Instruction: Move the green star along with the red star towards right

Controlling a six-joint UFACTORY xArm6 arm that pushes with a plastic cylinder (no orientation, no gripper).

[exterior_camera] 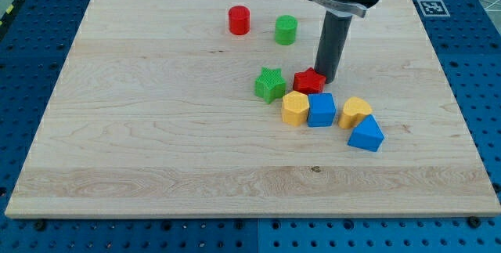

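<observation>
My tip (327, 77) is down on the board (156, 128), right at the red star (308, 81), on that star's right side toward the view's top, and it looks to be touching it or as good as. There's no claw here to open or close, just a plain dark rod, and it has hold of nothing.

The green star (270, 84) sits just left of the red star, with a narrow gap between them.

Below the stars there's a tight cluster: a yellow block (295, 108) pressed against a blue cube (322, 110), with the red star just above the two. Further right, a second yellow block (355, 112) touches a blue wedge (366, 135).

Toward the view's top, a red cylinder (239, 20) and a green cylinder (286, 30) stand near each other, well apart from the stars.
</observation>
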